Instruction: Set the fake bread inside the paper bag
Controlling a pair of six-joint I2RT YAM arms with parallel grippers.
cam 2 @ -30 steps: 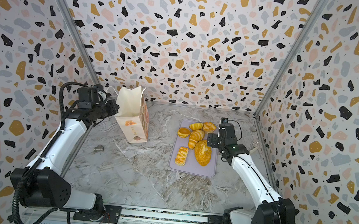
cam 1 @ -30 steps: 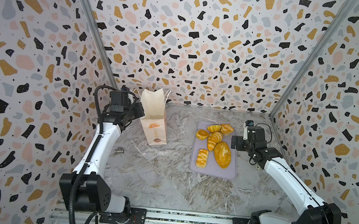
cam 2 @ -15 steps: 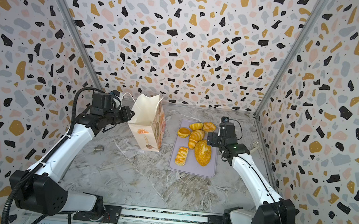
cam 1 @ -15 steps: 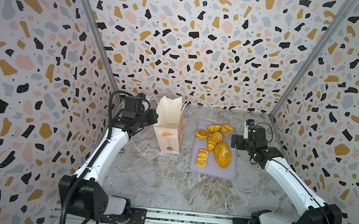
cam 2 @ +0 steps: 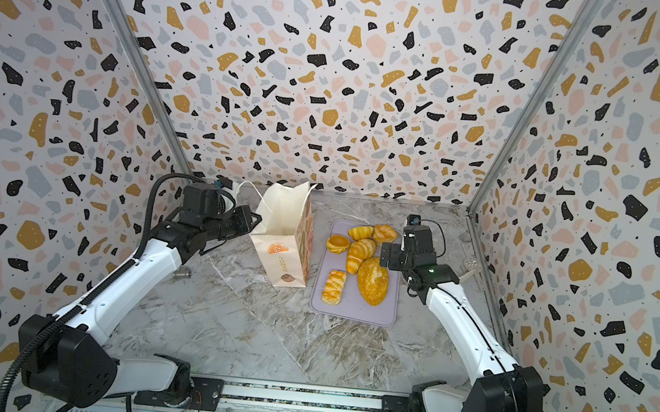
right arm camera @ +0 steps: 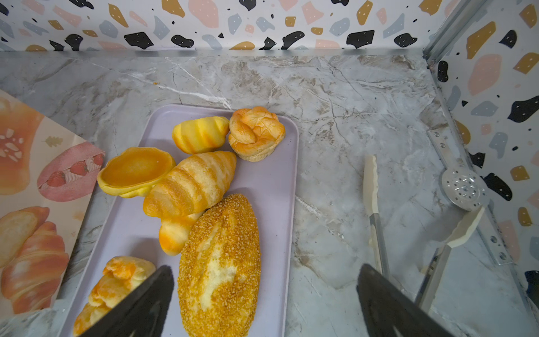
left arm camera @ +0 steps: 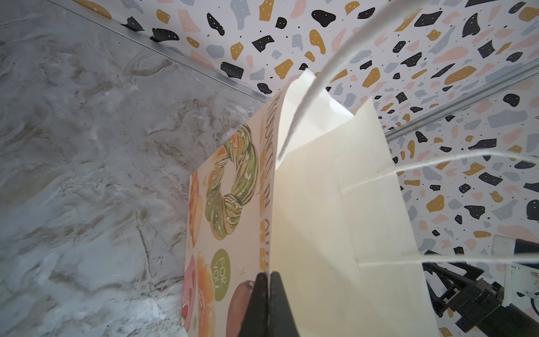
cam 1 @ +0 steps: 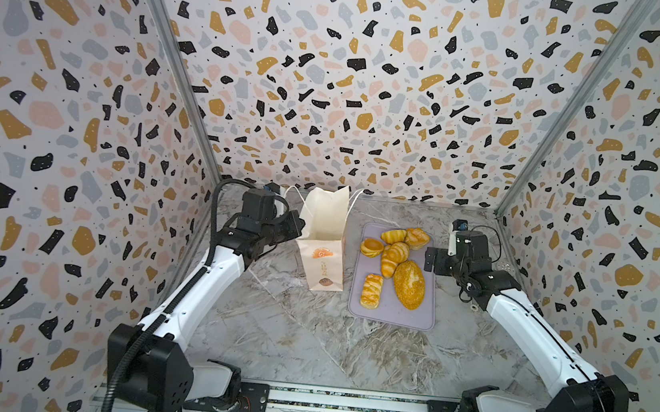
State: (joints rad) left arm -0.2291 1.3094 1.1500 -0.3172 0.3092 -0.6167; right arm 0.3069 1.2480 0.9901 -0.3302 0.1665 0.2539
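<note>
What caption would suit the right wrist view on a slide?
Open right gripper facing fake bread on a lilac tray, paper bag alongside.

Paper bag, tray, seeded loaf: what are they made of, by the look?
The paper bag: matte cream paper with printed sides; sharp folds, uneven rim. The tray: lilac, matte, rounded rim; silicone or plastic, cannot tell which. The seeded loaf: likely foam or soft plastic; slightly glossy golden, grainy crust.
</note>
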